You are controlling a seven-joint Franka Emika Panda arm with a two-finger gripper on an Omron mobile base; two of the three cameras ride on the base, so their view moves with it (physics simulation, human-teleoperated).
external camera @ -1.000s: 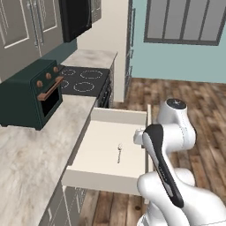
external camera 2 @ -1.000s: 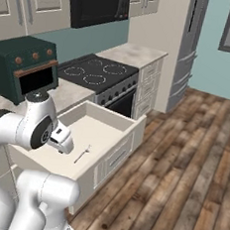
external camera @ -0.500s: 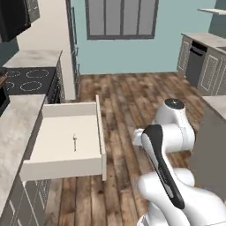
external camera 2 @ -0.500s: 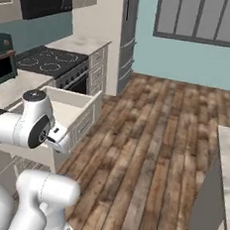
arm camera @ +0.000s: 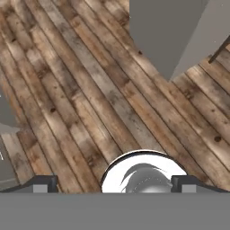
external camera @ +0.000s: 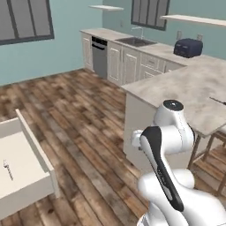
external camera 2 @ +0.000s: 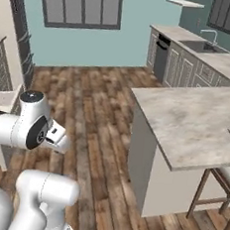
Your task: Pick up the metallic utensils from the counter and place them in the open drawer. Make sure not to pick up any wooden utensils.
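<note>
The counter (external camera: 190,88) is the marbled island top on a white base, to my right; it shows again as counter (external camera 2: 196,120). A thin dark knife-like piece (external camera: 218,101) lies near its far right edge. The open drawer (external camera: 26,176) sits at the lower left, with a small silvery utensil (external camera: 7,170) lying on its cream floor. My arm is folded close over the base, between drawer and island. In the hand view my gripper (arm camera: 117,185) is open, its fingertips (arm camera: 45,184) far apart, nothing between them, above wooden floor. The wooden spoon is out of view.
A wall counter with a sink and dishwasher (external camera: 132,44) runs along the back, with a dark toaster (external camera: 188,47) on it. Stool legs (external camera 2: 218,196) stand under the island's near edge. Wide wooden floor (external camera: 88,114) lies between the drawer and the island.
The whole picture has swung right: the base has turned away from the stove and drawer toward the island. The arm keeps its folded pose and the gripper holds nothing.
</note>
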